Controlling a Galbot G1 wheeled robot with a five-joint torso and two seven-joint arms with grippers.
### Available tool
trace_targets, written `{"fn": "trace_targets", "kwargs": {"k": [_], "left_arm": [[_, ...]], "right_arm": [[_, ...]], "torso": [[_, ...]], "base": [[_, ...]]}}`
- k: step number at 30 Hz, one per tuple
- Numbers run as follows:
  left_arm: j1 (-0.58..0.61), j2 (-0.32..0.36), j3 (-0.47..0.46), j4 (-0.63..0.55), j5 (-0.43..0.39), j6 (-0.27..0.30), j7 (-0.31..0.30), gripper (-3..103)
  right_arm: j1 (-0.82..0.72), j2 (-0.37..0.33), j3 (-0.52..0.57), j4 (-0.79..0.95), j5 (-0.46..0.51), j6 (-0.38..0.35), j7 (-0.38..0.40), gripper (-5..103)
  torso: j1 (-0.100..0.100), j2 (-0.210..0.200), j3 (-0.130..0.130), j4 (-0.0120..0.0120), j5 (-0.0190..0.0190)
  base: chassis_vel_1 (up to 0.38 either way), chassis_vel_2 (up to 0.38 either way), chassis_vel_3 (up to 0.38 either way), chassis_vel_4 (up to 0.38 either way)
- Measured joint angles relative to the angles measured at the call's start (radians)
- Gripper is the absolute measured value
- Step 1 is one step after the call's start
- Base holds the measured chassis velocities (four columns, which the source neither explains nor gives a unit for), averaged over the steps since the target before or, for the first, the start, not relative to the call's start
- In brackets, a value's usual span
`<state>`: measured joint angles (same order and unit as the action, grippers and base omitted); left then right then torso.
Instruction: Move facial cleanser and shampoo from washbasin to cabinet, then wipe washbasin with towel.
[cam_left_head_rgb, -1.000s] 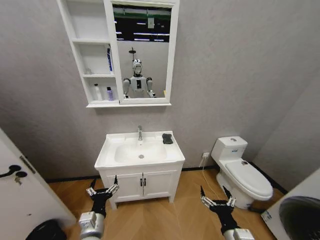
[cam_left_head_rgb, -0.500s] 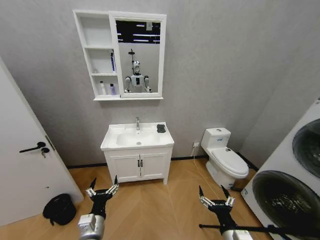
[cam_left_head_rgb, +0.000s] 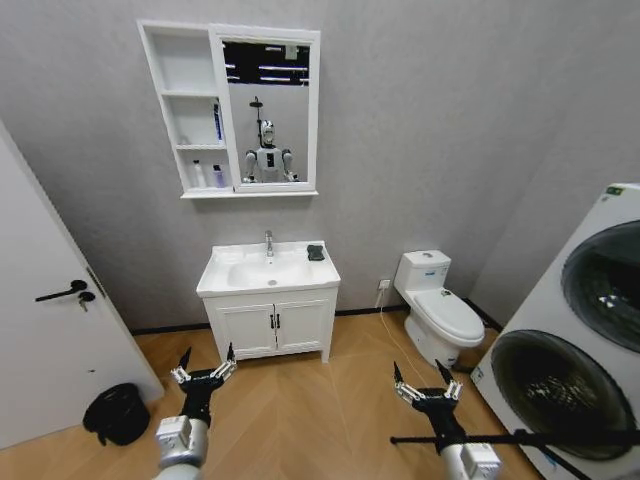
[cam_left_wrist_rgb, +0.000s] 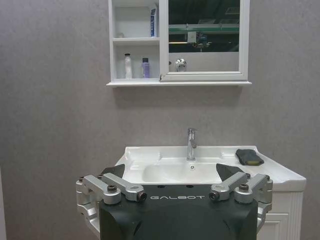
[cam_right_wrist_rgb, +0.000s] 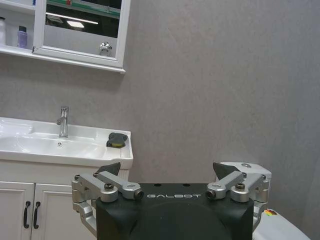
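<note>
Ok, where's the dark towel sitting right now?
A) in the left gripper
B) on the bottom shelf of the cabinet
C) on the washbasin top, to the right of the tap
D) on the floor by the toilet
C: the towel lies on the washbasin rim at the back right corner, right of the tap, with both grippers open and well short of it.

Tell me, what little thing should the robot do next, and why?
Probably drive closer to the washbasin. The bottles already stand in the cabinet, the towel lies on the basin's rim, and both open grippers, left and right, hang far away.
</note>
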<state>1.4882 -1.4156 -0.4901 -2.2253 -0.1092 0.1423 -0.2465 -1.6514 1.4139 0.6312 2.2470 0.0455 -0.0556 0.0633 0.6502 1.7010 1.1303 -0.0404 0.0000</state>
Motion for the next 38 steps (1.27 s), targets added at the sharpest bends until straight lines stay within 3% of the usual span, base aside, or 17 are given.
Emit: {"fn": "trace_targets", "kwargs": {"k": [38], "left_arm": [[-0.002,0.007,0.015,0.019,0.003,0.008,-0.007,100]], "right_arm": [[0.002,-0.002,0.0,0.0,-0.01,-0.009,0.007,100]], "torso": [[-0.001,0.001,0.0,0.0,0.0]], "base": [[0.0,0.0,0.0,0.0]]}}
